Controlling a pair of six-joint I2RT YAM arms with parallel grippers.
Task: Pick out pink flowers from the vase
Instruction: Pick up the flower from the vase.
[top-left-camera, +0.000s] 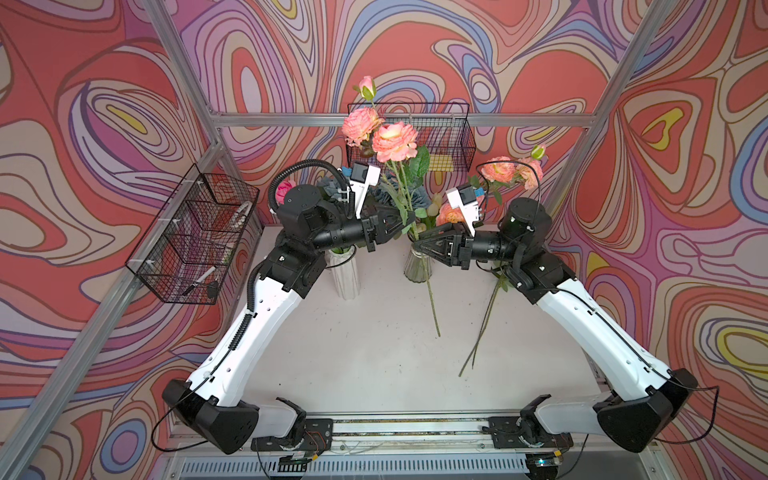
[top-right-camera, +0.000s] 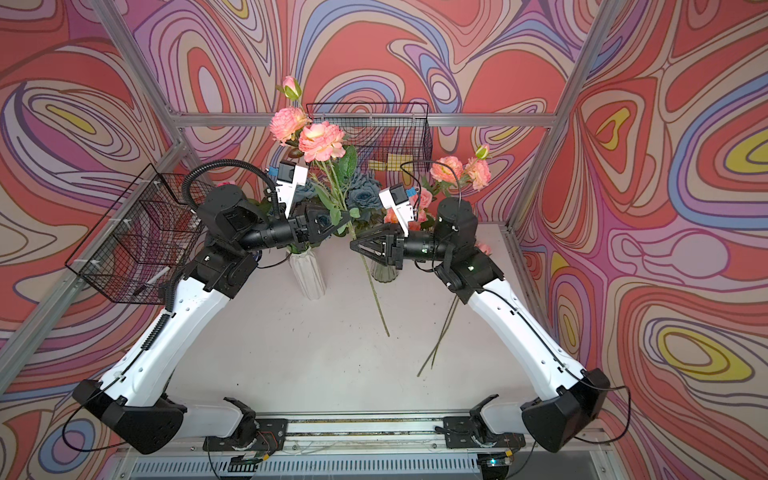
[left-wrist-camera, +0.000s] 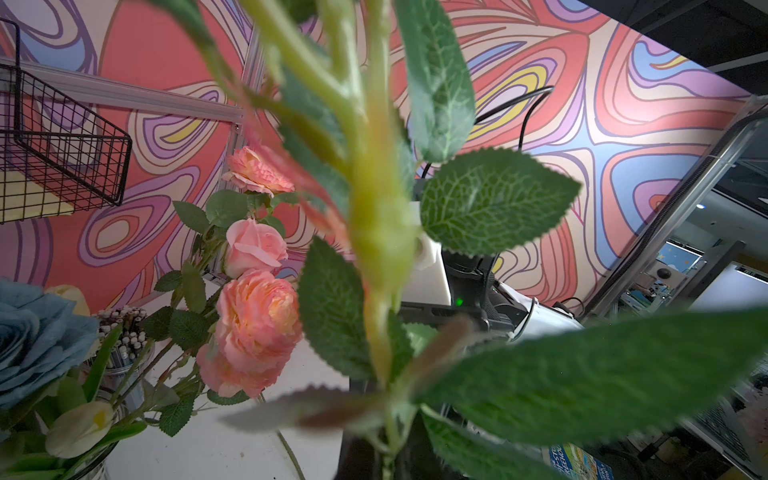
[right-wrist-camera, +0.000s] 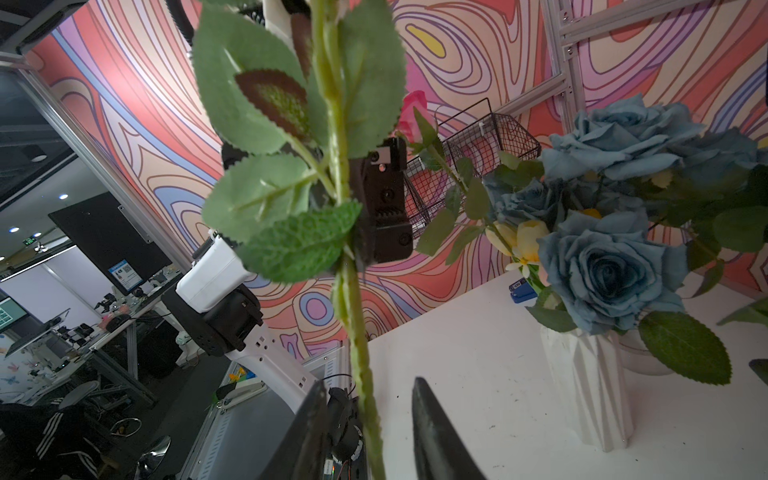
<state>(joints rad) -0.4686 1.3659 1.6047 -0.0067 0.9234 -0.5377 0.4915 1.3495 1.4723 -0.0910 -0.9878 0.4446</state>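
I read this as a handover partway through pulling one flower. My left gripper (top-left-camera: 405, 222) is clamped on the stem (right-wrist-camera: 361, 340) of a pink flower spray (top-left-camera: 394, 141); its ruffled heads stand high over the back of the tabletop (top-left-camera: 353, 357), and the bare tail hangs toward the middle, seemingly clear of the glass vase (top-left-camera: 417, 268). My right gripper (right-wrist-camera: 369, 384) sits astride that same stem, just below the left one; in the right wrist view the stem runs between the fingers (right-wrist-camera: 432, 432) with a gap showing on one side, so I call the jaws parted and the stem not yet gripped.

More pink flowers (top-left-camera: 513, 170) lie along the right edge, heads toward the back right corner, stems trailing toward the front. At least one peach head (left-wrist-camera: 257, 324) looks to be among the glass vase's bunch. The blue roses (right-wrist-camera: 606, 266) bunched over the white vase (right-wrist-camera: 586, 390) are not my business.

Next I would close the right jaws squarely on bare stem, below the leaves (right-wrist-camera: 299, 241); the left should let go only once that hold looks firm; then the right arm can carry the spray to the others at the right edge. Letting go too early would likely drop it.
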